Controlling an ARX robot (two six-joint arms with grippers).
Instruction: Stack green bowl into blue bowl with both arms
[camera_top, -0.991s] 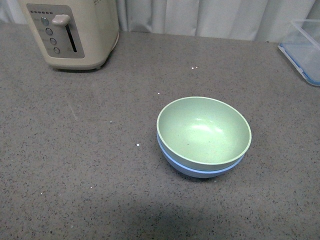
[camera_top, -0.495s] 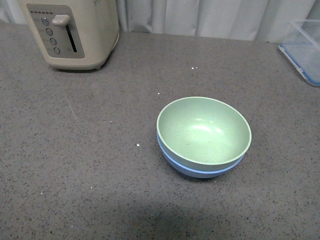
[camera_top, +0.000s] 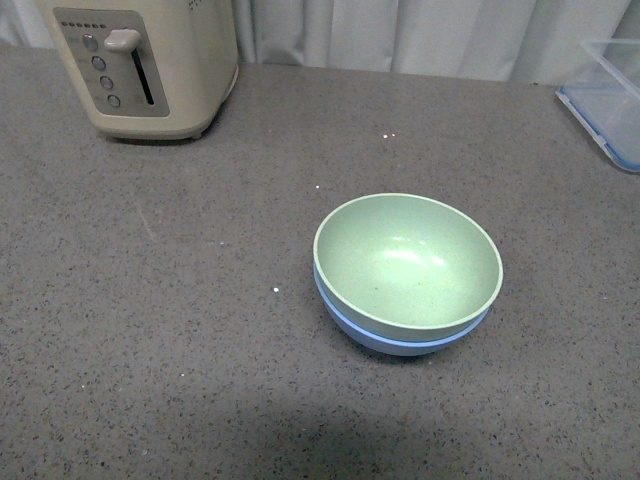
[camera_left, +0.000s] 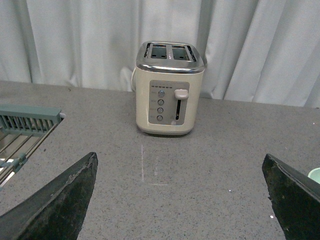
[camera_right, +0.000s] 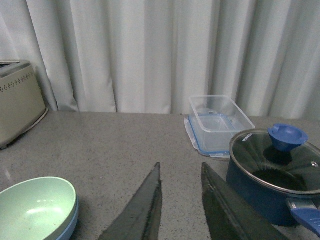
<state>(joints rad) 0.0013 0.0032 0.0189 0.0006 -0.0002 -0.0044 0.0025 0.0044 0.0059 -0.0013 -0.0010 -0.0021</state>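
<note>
The green bowl (camera_top: 408, 262) sits nested inside the blue bowl (camera_top: 400, 342) on the grey counter, with only the blue rim and lower wall showing beneath it. Neither arm shows in the front view. In the right wrist view the stacked green bowl (camera_right: 35, 207) and the edge of the blue bowl (camera_right: 73, 218) lie off to one side of my right gripper (camera_right: 181, 168), which is partly open with nothing between its fingers. My left gripper (camera_left: 180, 160) is open wide over bare counter, holding nothing; a sliver of the green bowl (camera_left: 315, 175) shows at the frame edge.
A cream toaster (camera_top: 150, 62) stands at the back left. A clear container with a blue-edged lid (camera_top: 606, 95) is at the back right. A dark blue pot with a glass lid (camera_right: 272, 172) shows in the right wrist view, a dish rack (camera_left: 25, 131) in the left.
</note>
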